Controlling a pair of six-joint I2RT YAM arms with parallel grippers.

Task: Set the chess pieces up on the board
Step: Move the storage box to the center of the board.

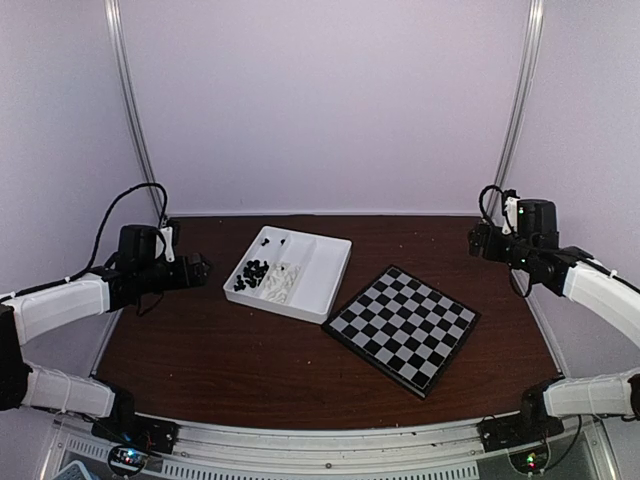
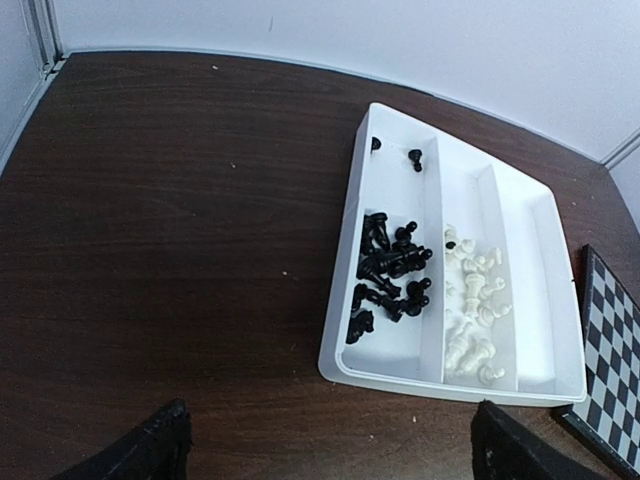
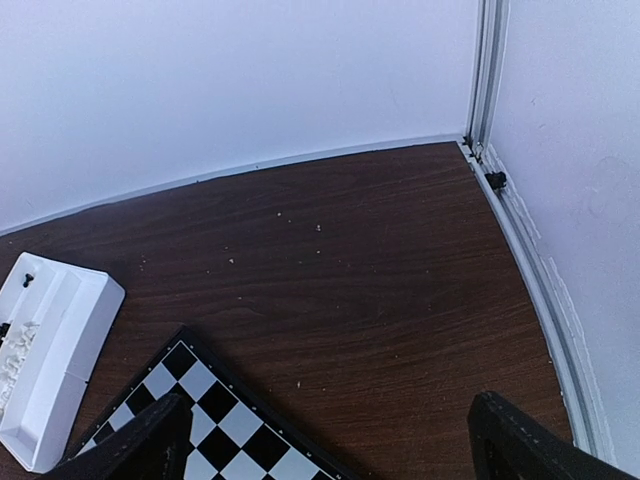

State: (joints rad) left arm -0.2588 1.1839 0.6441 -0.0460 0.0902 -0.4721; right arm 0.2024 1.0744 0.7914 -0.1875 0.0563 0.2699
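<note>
Biggest thing first: the dark wood counter point(image 1: 200, 370), with the board point(image 1: 403, 327) lying right of the middle, turned cornerwise like a diamond. None of the squares in view have a piece on them, so I'd say setup hasn't really begun.

Just left of it sits a white divided tray point(image 1: 335, 262). Its near right corner is right beside the board's left corner, and I can't tell if they touch. The dividers run far to near.

Both arms hang back at the sides. The left gripper point(image 1: 197, 270) is spread wide with nothing in it, pointing right at the tray. The right gripper point(image 1: 478, 240) is also wide and holding nothing, far right, well apart from everything.

Smallest stuff: the black pieces point(image 1: 252, 274) are heaped in the tray's left compartment, the side closest to the left gripper. The white pieces point(image 1: 284, 283) are piled one compartment over to the right.

So the thing that matters is that the pieces lie straight to the right of the left gripper, and it's clearly nearer. The right one is closer to the board than to the tray. My guess is the left arm picks first.
</note>
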